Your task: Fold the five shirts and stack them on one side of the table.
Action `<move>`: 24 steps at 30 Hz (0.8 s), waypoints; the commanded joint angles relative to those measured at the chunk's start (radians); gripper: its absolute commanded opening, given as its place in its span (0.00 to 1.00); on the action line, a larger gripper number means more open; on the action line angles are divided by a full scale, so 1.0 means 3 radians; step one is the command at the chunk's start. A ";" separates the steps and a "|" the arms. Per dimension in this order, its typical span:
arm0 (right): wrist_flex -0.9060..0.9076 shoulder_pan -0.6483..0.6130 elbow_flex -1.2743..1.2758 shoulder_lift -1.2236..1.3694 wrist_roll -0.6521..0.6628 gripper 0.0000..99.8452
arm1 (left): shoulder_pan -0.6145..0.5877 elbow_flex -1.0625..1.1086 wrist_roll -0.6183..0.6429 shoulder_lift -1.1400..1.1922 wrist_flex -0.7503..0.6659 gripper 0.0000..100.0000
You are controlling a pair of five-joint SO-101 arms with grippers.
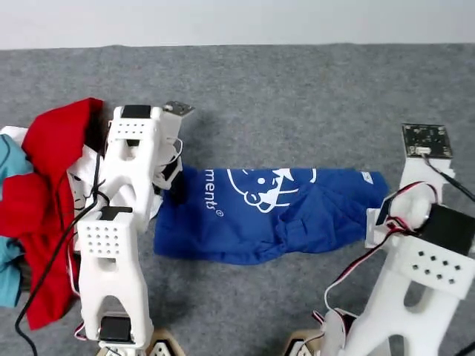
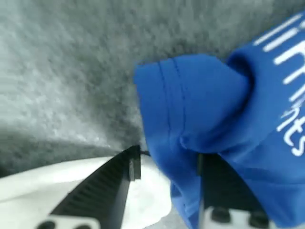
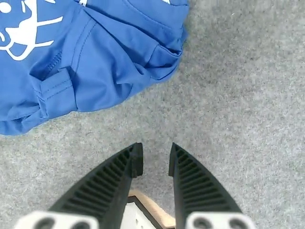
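A blue shirt [image 1: 274, 215] with a white print lies crumpled across the middle of the grey table. My left gripper [image 1: 177, 189] stands at its left edge. In the left wrist view the gripper [image 2: 167, 167] is open, and a bunched hemmed corner of the blue shirt [image 2: 200, 95] sits between its fingers, against one finger [image 2: 212, 186]. My right gripper [image 1: 373, 222] is at the shirt's right end. In the right wrist view this gripper [image 3: 155, 160] is open by a narrow gap over bare table, a little short of the blue shirt [image 3: 71, 57].
A heap of other shirts lies at the table's left edge beside the left arm: a red one [image 1: 52, 170] on top, teal cloth [image 1: 9, 163] and white cloth [image 1: 82, 167] under it. Bare grey table [image 1: 297, 96] stretches behind the blue shirt.
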 commanded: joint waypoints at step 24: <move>0.0110 0.0038 -0.0015 -0.0074 -0.0015 0.10 | 0.0389 -0.0023 0.0005 0.0230 0.0286 0.00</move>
